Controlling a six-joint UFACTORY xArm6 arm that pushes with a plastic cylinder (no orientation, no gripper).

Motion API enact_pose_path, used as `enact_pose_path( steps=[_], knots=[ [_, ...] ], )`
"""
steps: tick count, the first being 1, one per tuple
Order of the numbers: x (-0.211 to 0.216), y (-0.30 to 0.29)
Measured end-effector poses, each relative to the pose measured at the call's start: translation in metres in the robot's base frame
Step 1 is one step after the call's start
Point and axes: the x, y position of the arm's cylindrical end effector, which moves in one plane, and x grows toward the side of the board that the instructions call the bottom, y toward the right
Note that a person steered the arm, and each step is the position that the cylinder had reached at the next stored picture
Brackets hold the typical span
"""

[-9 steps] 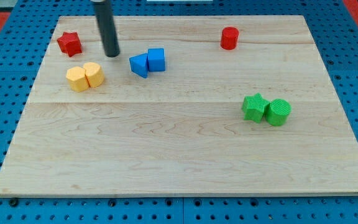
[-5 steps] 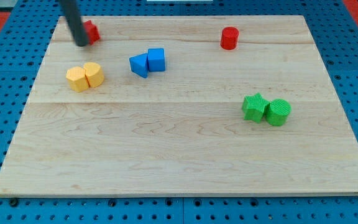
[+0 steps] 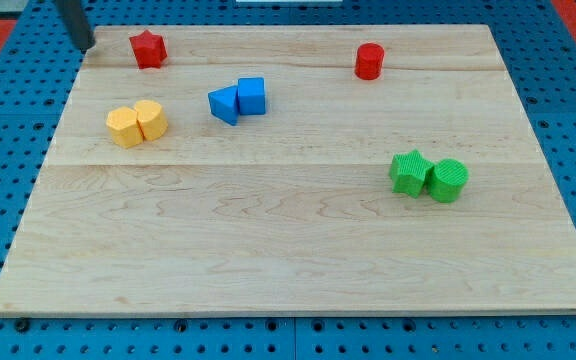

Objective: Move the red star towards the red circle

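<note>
The red star (image 3: 148, 48) lies near the board's top left. The red circle (image 3: 369, 61), a short cylinder, stands at the top right of centre, far to the star's right. My tip (image 3: 85, 45) is at the board's top left edge, to the left of the red star with a gap between them, not touching it. The rod rises out of the view's top.
Two yellow blocks (image 3: 136, 123) sit together below the star. A blue triangle (image 3: 224, 103) and blue cube (image 3: 252, 95) touch near the top centre. A green star (image 3: 409, 171) and green cylinder (image 3: 447, 180) sit at the right. The wooden board (image 3: 288, 250) lies on a blue pegboard.
My tip swept left from beside the blue blocks, past the red star, to the board's top left edge. The red star now lies further right and higher than at first.
</note>
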Motion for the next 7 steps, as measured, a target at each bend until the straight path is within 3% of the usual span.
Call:
enact_pose_path(
  steps=[1,2,3,4,6,7],
  knots=[
    [-0.001,0.071],
    [0.002,0.074],
    [0.008,0.023],
    [0.040,0.029],
    [0.043,0.185],
    [0.041,0.151]
  ],
)
